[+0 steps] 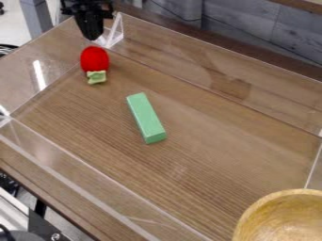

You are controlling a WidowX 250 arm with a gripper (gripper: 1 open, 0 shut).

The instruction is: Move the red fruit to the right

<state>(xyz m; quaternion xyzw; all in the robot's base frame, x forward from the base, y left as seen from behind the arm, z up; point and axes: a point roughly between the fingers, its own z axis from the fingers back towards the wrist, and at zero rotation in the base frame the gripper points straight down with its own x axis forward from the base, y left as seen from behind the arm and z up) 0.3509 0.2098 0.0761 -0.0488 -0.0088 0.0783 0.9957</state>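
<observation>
The red fruit [94,60] lies on the wooden table at the far left, its pale leafy cap pointing toward the front. It is free, with nothing touching it. My gripper [90,27] hangs above and just behind it at the top edge of the view, its dark fingers drawn together and empty. Most of the arm is cut off by the frame.
A long green block [146,118] lies near the middle of the table [227,141], to the right and in front of the fruit. Clear plastic walls [38,75] fence the table. The rim of a wooden bowl [284,217] shows at the bottom right corner.
</observation>
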